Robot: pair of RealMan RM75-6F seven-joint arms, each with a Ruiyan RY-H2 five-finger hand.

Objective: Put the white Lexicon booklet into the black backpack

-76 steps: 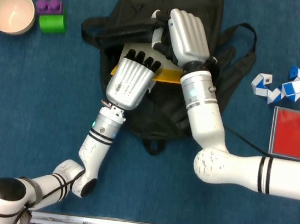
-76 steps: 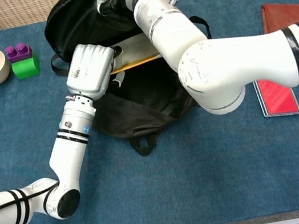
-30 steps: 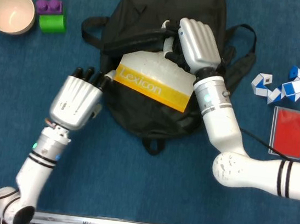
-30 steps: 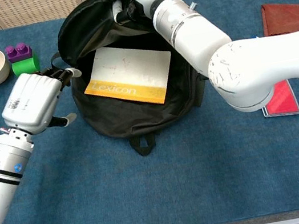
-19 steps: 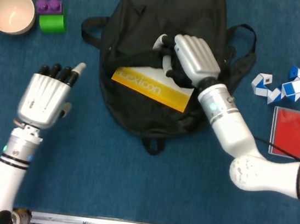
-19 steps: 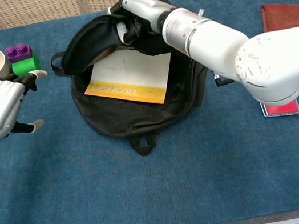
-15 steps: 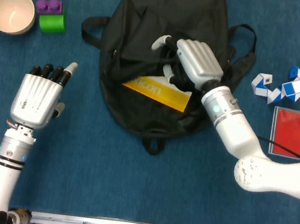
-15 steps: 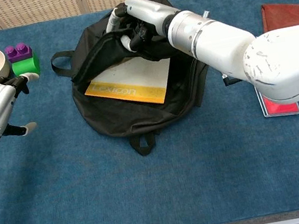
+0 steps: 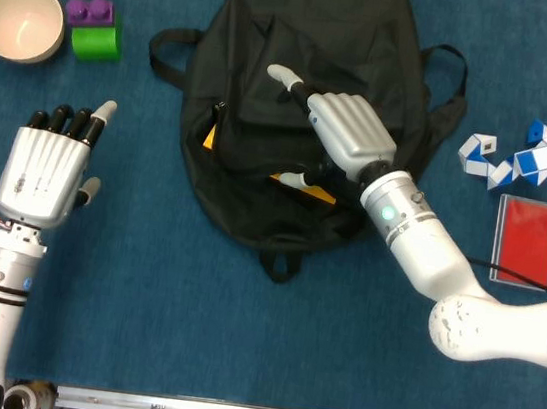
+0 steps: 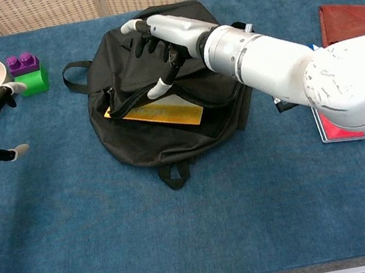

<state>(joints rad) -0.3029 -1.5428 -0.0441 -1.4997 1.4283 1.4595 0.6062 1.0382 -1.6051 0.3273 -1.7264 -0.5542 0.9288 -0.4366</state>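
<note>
Black backpack [image 9: 309, 88] lies flat on the blue tabletop [image 9: 237, 331], top flap down over most of the opening. The booklet [image 10: 157, 113] sits inside; only a strip of its yellow edge shows at the gap. Right robot hand [image 9: 338, 132] rests over the flap, fingers spread, holding nothing. Left robot hand [image 9: 44, 169] hangs well apart to the left of the backpack, fingers extended and apart, empty. Bowl [image 9: 21, 22] and green block [image 9: 95, 41] at far left; red card [image 9: 525, 243] and blue-white twist toy [image 9: 509, 160] at right.
</note>
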